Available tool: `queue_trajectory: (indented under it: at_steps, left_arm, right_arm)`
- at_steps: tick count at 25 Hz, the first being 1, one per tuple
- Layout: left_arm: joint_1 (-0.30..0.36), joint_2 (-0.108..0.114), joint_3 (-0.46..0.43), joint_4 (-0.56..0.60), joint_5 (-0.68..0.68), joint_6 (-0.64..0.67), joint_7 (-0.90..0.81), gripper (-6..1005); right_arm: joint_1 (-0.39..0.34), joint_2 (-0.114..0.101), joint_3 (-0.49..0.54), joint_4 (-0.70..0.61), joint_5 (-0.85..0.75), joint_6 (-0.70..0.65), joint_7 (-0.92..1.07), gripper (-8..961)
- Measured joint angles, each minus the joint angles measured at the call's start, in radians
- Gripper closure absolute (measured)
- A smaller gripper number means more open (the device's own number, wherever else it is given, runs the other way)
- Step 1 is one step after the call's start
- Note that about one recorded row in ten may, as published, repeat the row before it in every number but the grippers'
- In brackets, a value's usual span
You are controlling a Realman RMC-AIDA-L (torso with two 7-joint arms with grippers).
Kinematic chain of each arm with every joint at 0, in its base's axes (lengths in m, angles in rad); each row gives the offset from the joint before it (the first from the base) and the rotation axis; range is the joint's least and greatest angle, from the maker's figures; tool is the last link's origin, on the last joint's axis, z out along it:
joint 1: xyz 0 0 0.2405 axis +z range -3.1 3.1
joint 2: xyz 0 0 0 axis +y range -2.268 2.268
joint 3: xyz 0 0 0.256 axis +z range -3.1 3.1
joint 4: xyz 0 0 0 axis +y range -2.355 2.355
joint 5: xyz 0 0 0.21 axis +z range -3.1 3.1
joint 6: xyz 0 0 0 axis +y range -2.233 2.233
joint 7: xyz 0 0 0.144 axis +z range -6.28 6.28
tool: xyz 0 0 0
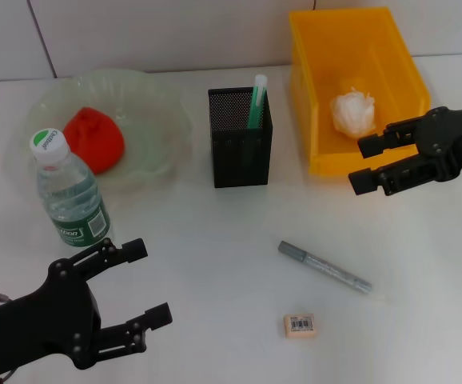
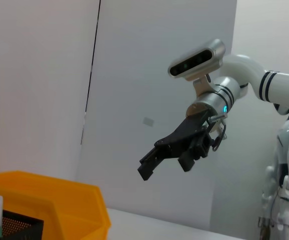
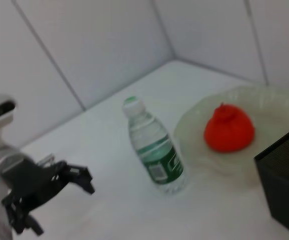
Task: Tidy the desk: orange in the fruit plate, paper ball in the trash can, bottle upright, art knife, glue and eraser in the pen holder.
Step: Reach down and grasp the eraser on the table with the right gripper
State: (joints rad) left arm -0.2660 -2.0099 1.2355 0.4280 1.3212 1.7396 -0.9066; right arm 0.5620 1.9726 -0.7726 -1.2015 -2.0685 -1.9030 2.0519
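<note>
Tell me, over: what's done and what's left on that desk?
Both grippers, left and right, open, empty. Art knife and eraser on table. Nothing blocking.

Overhead head camera; wrist cameras facing across.

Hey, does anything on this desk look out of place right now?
Yes. A grey art knife and a small beige eraser lie loose on the white desk, outside the black mesh pen holder. Everything else sits in its place.
</note>
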Motion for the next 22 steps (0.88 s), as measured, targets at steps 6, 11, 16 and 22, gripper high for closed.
queue_trajectory:
  at_steps: [6, 11, 16, 22]
  left_arm:
    - [0.001, 0.01, -0.012, -0.001, -0.001, 0.053, -0.056, 123]
    - [0.0, 0.025, -0.047, 0.0, -0.003, 0.093, -0.116, 123]
    - [0.01, 0.035, -0.068, 0.009, 0.046, 0.093, -0.103, 123]
    - [0.036, 0.024, -0.07, 0.012, 0.107, 0.023, -0.005, 123]
  right_arm:
    - [0.04, -0.003, -0.023, -0.026, -0.042, -0.021, 0.018, 117]
    - [0.033, 0.006, -0.06, -0.018, -0.064, -0.015, -0.017, 118]
    - [0.053, 0.015, -0.17, -0.06, -0.115, -0.04, -0.013, 118]
    - [0.147, 0.031, -0.35, -0.173, -0.208, -0.066, 0.099, 118]
